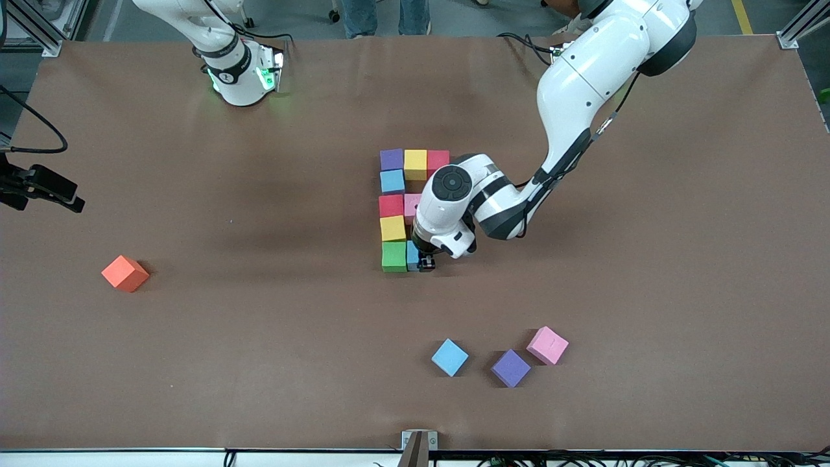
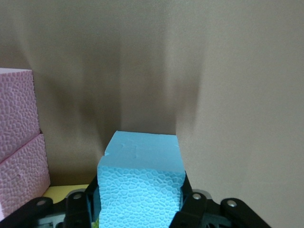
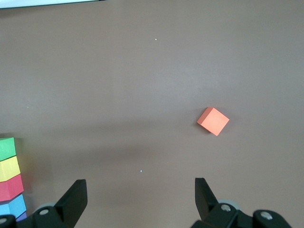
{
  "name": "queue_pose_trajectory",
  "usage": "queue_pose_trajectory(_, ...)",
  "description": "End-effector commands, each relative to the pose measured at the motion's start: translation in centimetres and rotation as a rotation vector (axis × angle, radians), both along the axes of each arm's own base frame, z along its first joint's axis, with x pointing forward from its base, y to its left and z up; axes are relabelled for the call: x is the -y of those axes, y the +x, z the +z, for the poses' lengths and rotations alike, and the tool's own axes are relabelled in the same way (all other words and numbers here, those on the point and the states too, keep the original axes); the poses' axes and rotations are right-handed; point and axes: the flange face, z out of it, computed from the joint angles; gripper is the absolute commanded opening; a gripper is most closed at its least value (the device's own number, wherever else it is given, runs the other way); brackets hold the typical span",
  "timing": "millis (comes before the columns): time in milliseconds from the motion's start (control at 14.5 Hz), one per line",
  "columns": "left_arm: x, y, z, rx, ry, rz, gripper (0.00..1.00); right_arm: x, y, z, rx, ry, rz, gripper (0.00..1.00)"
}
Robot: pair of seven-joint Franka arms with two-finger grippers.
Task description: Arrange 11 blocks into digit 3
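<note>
Pinching a light blue cube (image 2: 141, 187) between its fingers, the left gripper (image 1: 425, 262) sits low at the near end of the partly built digit 3 (image 1: 402, 207), with the held cube right beside the green cube (image 1: 393, 256), on the side toward the left arm's end of the table; whether it already rests on the brown table cover (image 1: 259, 357) I cannot tell. That green cube is the landmark: the cube in hand extends the nearest bar from it, so the coming move probably turns on keeping its faces square and flush. The right gripper (image 3: 140, 199) waits with jaws spread wide, high over bare table. Three loose cubes, light blue (image 1: 449, 357), purple (image 1: 510, 368) and pink (image 1: 547, 345), lie nearer the camera than the green cube, well apart from it; the orange cube (image 1: 125, 273) sits toward the right arm's end
</note>
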Motion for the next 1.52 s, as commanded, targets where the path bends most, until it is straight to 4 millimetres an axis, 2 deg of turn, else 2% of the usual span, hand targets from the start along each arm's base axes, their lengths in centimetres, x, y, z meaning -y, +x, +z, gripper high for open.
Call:
queue_pose_trajectory(0,0.0,0.5,-0.9,0.026,0.007,-0.011,0.22,0.1,-0.4,0.2,0.002,0.000,0.003,1.00)
queue_pose_trajectory(138,0.0,0.5,-1.0,0.025,0.007,-0.011,0.22,-0.1,-0.5,0.2,-0.002,-0.005,0.006,1.00)
queue_pose_trajectory(276,0.0,0.5,-1.0,0.025,0.006,-0.011,0.23,-1.4,-0.4,-0.3,-0.009,-0.016,0.030,1.00)
queue_pose_trajectory(620,0.5,0.3,-0.8,0.034,-0.006,-0.016,0.24,-0.6,-0.8,-0.3,-0.020,-0.016,0.014,1.00)
queue_pose_trajectory(895,0.5,0.2,-1.0,0.033,-0.004,-0.019,0.25,-0.2,-2.3,-0.7,-0.009,-0.015,0.007,1.00)
queue_pose_trajectory(964,0.5,0.2,-1.0,0.034,-0.003,-0.021,0.34,-0.2,-2.3,-0.8,-0.009,-0.015,0.007,1.00)
queue_pose_trajectory(1033,0.4,0.3,-0.9,0.037,-0.003,-0.026,0.56,-0.2,-2.3,-0.6,-0.003,-0.015,0.007,1.00)
queue_pose_trajectory(1102,0.4,0.3,-0.7,0.037,-0.006,-0.022,1.00,-0.3,-2.2,-0.4,0.002,-0.014,0.008,1.00)
queue_pose_trajectory(1309,0.5,0.5,0.5,0.048,-0.008,-0.014,1.00,-0.4,-2.0,0.2,0.011,-0.013,0.007,1.00)
queue_pose_trajectory(1446,0.6,0.7,2.3,0.069,-0.008,-0.020,1.00,-0.5,-2.0,0.3,0.014,-0.015,0.010,1.00)
